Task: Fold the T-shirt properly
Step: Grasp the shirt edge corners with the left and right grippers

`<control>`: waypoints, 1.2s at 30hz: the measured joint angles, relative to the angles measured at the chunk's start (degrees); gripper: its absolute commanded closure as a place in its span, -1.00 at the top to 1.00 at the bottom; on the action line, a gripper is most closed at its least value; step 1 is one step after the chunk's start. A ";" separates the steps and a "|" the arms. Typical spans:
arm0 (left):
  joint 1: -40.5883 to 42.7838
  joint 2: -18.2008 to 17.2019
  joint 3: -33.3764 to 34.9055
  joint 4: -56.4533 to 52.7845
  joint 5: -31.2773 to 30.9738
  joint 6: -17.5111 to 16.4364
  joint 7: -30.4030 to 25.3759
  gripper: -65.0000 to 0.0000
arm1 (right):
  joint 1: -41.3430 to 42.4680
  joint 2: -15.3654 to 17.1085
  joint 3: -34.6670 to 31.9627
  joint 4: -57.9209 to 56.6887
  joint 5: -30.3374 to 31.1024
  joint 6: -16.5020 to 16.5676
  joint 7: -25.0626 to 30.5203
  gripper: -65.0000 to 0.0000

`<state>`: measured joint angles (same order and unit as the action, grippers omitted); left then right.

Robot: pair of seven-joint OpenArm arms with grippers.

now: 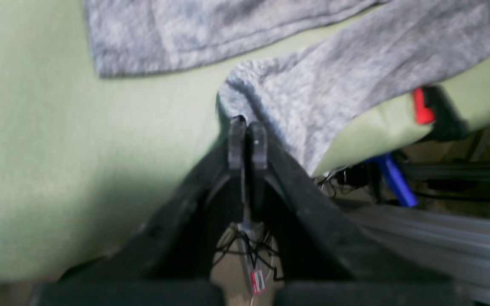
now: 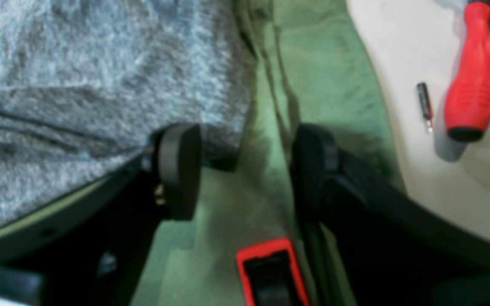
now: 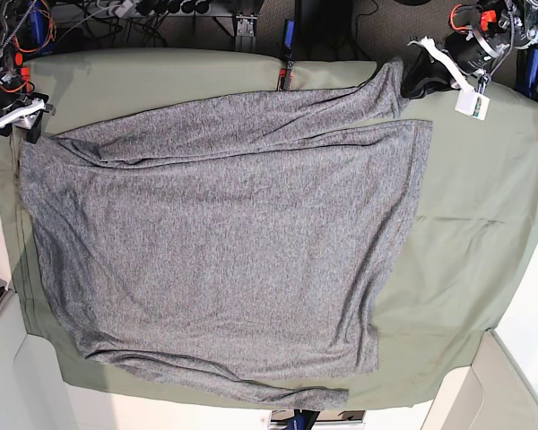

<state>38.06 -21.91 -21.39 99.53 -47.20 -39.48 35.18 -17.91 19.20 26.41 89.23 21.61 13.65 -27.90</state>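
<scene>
Base view, from 9 o'clock across to 3 o'clock. The right gripper (image 3: 22, 121) sits at about 10 o'clock, at the shirt's corner there. Its wrist view shows the jaws standing wide apart, one pad (image 2: 179, 170) above the grey edge, the other above bare cloth; nothing is gripped.

The T-shirt (image 3: 224, 260) lies spread over most of the olive-green table cloth (image 3: 471, 224), flat but with long creases near 12 o'clock. One narrow sleeve (image 3: 341, 98) runs along the far edge toward 1 o'clock; another lies folded at 6 o'clock.

The left gripper (image 3: 411, 81) is at 1 o'clock, jaws pressed together on the sleeve cuff (image 1: 245, 91), which bunches just above the fingertips in its wrist view.

Judgement: the knit looks light, soft and limp, not slippery. It should drape and drag rather than hold shape, so any lift needs two held points. Best holds appear to be hems, cuffs and corners, where the fabric is doubled. The corner at 10 o'clock is not yet taken

A red-handled screwdriver (image 2: 472, 85) lies off the cloth, well apart from the work
</scene>
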 measured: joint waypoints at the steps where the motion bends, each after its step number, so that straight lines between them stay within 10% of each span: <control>1: 0.00 0.00 -0.02 0.00 0.04 0.00 0.00 -1.00 | 0.00 0.00 0.00 0.00 0.00 0.00 0.00 0.07; 25: 0.02 0.00 -0.02 0.00 0.17 0.00 0.39 -1.00 | 4.44 -0.50 -0.07 -0.55 2.16 0.55 -3.91 0.06; 36: -0.02 0.00 -0.02 0.00 0.15 0.00 0.37 -1.00 | 5.62 -2.43 0.00 -0.52 0.96 0.72 -5.44 -0.44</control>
<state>38.04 -21.91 -21.41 99.53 -47.05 -39.48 35.55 -12.29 16.78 26.41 88.71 22.57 14.37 -33.34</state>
